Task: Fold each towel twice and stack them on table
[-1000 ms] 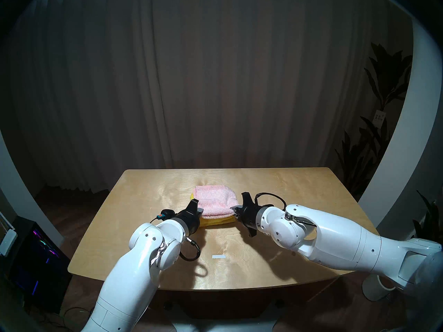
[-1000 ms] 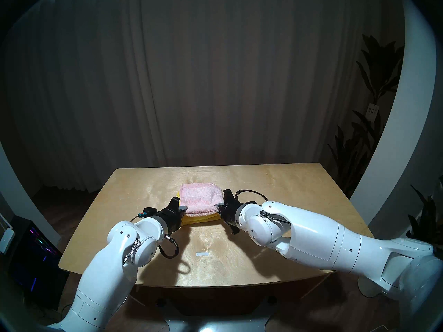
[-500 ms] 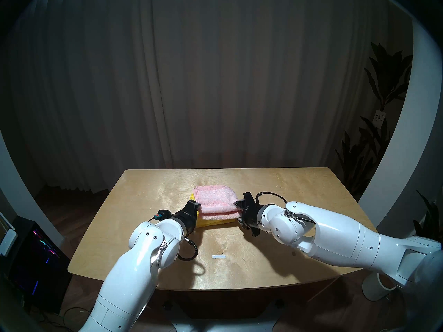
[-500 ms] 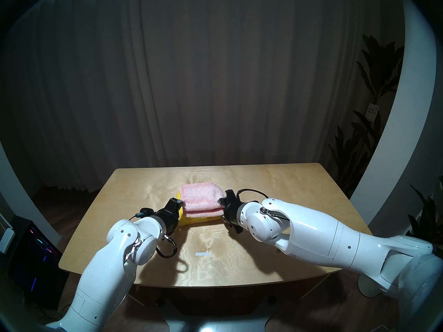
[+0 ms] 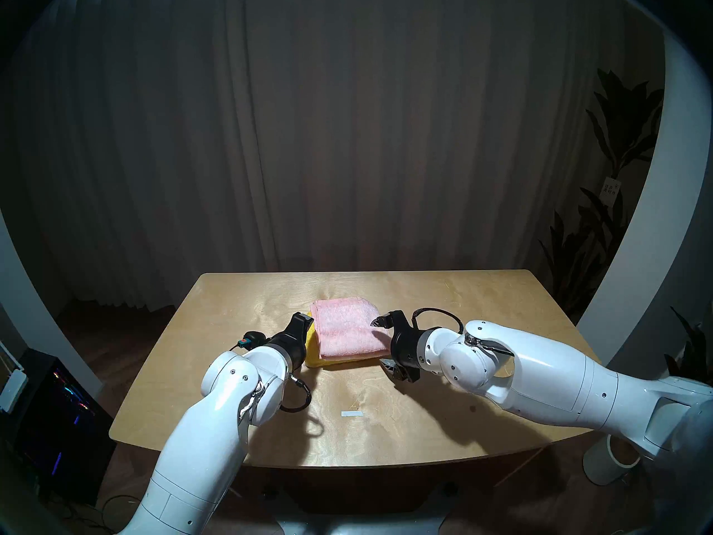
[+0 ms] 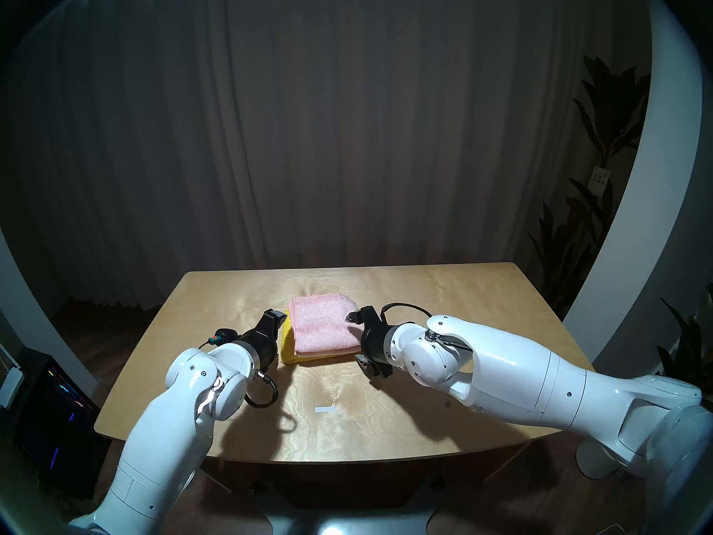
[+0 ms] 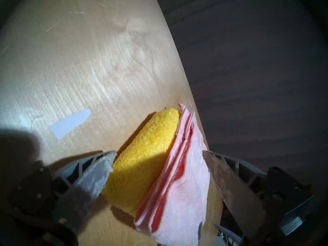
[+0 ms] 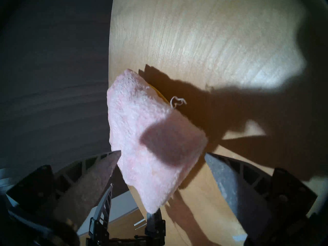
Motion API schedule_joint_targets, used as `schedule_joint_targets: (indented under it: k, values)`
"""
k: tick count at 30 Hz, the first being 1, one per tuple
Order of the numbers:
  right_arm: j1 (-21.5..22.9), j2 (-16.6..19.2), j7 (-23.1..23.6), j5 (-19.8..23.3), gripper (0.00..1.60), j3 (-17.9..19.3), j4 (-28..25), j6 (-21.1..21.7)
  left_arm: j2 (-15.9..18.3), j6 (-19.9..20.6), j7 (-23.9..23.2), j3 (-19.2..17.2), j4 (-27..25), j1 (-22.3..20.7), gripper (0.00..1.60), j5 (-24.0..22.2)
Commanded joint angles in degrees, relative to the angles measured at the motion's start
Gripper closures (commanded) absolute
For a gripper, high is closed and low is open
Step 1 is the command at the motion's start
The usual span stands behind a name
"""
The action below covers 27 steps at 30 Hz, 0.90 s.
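Pink towel (image 5: pixel 349 332) folded, lying on folded yellow towel (image 5: pixel 314 352), mid-table (image 5: pixel 463 302). Stack looks done; only arm withdrawal judged left. Left gripper (image 7: pixel 159 171) spread wide at the stack's left side, pinching nothing. Right gripper (image 8: pixel 162 171) likewise spread at the stack's right side, empty. Left wrist view alone shows the pink layers edge-on beside yellow terry. Right wrist view alone shows a loose white thread (image 8: pixel 177 101) at the pink edge. Tape strip (image 5: pixel 352 413) well clear, nearer the robot.

Dim room from my feed: dark pleated curtain (image 5: pixel 347 136) across the back, leafy plant (image 5: pixel 613 167) at right, dark wooden floor (image 5: pixel 112 322), possibly a lit computer tower (image 5: pixel 58 418) at left.
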Motion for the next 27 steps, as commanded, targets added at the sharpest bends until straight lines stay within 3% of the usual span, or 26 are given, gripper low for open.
schedule_joint_targets:
  k: [1, 9, 10, 17, 27]
  values:
    - [-0.5, 6.3, -1.1, 0.9, 0.0, 0.6, -6.6, 3.4, 0.4, -1.0, -0.3, -1.2, -2.4, -0.1, 0.0, 0.6]
    - [-1.9, 11.0, -2.0, 1.5, 0.0, 5.4, -11.8, 1.6, 3.0, -1.8, -2.1, -0.7, -5.1, -0.5, 0.0, 5.7]
    - [-1.0, 12.3, -1.6, 1.0, 0.0, 6.5, -11.9, 1.1, 5.0, -1.5, -2.8, 0.1, -5.9, -1.1, 0.0, 9.2]
    - [2.8, 17.4, -0.3, -3.5, 0.0, 10.6, -10.6, -0.5, 9.9, -1.2, -3.9, 1.8, -7.2, -1.8, 0.0, 19.0]
    - [4.6, 18.7, 1.7, -12.4, 0.0, 11.1, -6.2, -0.7, 16.7, -1.4, -5.3, 3.1, -4.8, -2.7, 0.0, 32.3]
